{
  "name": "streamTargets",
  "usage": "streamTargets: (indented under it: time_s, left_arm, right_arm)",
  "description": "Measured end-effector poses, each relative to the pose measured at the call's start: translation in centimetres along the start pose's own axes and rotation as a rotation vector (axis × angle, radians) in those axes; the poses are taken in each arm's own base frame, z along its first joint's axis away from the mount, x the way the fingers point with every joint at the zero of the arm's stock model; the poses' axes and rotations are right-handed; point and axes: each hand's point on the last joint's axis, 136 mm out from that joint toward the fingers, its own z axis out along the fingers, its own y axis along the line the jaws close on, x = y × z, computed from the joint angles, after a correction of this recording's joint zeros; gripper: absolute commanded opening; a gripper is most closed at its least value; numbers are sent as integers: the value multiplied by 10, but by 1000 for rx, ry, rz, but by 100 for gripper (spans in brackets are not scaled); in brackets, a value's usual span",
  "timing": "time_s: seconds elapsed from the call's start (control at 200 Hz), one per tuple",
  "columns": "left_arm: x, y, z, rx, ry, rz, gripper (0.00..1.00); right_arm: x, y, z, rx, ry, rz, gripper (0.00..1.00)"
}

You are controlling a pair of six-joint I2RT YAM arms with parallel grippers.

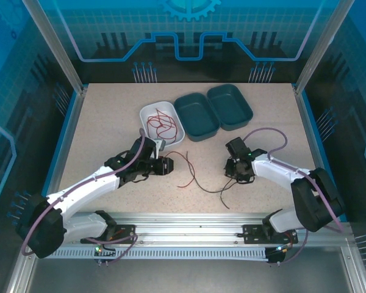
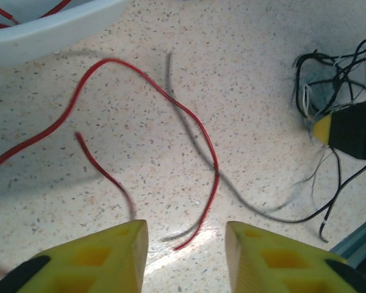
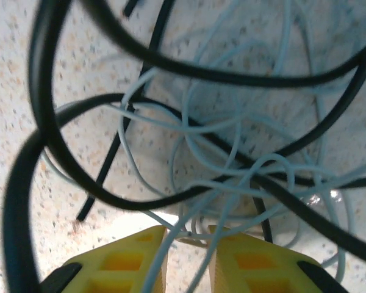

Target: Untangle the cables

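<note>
At the left, the left claw [image 2: 186, 253] is held well above the speckled beige worktop [image 1: 110, 122], its yellow fingers [image 2: 110, 259] apart with nothing between them, and a shallow white plastic tray [image 1: 174, 110] is seen just beyond it. The thin red cable [image 2: 215, 171] is spread in loose open curves on the worktop between the two claws, with two dark teal plastic trays [image 1: 196, 116] set farther back. At the right, the thin black cable [image 3: 244, 79] and the thin whitish-grey cable [image 3: 122, 125] are bunched in one knot at the right claw [image 3: 188, 259], whose fingers are drawn nearly together on whitish-grey strands.
</note>
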Motion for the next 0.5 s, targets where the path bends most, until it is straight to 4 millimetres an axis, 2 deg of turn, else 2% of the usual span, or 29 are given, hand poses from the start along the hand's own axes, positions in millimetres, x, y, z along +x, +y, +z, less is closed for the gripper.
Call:
streamTargets:
  time_s: [0.085,0.16,0.255,0.365,0.5]
  left_arm:
    - [0,2,2,-6,3,-9,60]
    - [1,4,2,-11,4,-11,67]
    - [1,6,3,-20,2,-8,70]
    - [2,16,6,-66,1,-7,71]
    - [9,47,16,-185,40,-15,70]
  right_arm:
    - [-11,-1,-4,-4,-18,-4,20]
    - [-24,3,-10,-11,-47,-15,20]
    - [-39,8,-20,-14,-87,-35,21]
    - [-47,9,-25,-7,-110,-54,21]
    - [-47,1,-26,24,-105,-64,20]
